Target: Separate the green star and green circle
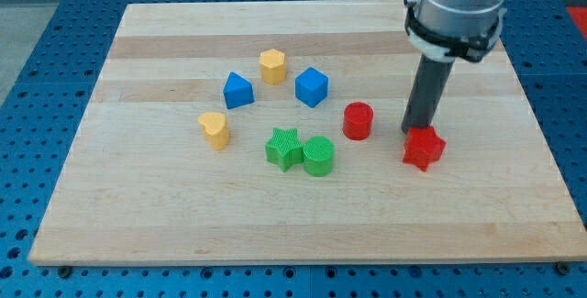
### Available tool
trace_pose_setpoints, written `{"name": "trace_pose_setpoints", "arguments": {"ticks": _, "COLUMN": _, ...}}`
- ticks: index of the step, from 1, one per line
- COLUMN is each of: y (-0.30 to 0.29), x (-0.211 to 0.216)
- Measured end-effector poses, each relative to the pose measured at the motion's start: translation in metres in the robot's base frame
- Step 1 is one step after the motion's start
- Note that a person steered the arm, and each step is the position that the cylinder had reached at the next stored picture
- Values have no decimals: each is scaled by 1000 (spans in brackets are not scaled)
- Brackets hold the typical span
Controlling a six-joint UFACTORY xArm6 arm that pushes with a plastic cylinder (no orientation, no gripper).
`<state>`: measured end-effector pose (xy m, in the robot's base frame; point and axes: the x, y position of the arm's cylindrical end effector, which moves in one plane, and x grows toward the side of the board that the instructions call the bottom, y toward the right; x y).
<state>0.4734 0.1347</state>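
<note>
1. Green star (284, 147) and green circle (318, 156): touching side by side, well to the view's left of the tip (415, 132) and slightly lower.
2. Handling, judged: small, rigid, light plastic pieces; likely to slide readily on the wooden board (165, 225) and may spin if struck off-centre.
3. Contact point: the seam between them, or the circle's star-facing side.
4. Tool: bare rod, no jaws to open or close; its tip stands just behind the red star (423, 148), with the red cylinder (358, 120) between it and the pair.
</note>
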Motion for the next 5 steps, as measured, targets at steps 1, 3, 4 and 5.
{"name": "trace_pose_setpoints", "arguments": {"ticks": 1, "y": -19, "x": 2}}
{"name": "trace_pose_setpoints", "arguments": {"ticks": 3, "y": -78, "x": 7}}
{"name": "trace_pose_setpoints", "arguments": {"ticks": 4, "y": -78, "x": 12}}
{"name": "trace_pose_setpoints", "arguments": {"ticks": 5, "y": -103, "x": 12}}
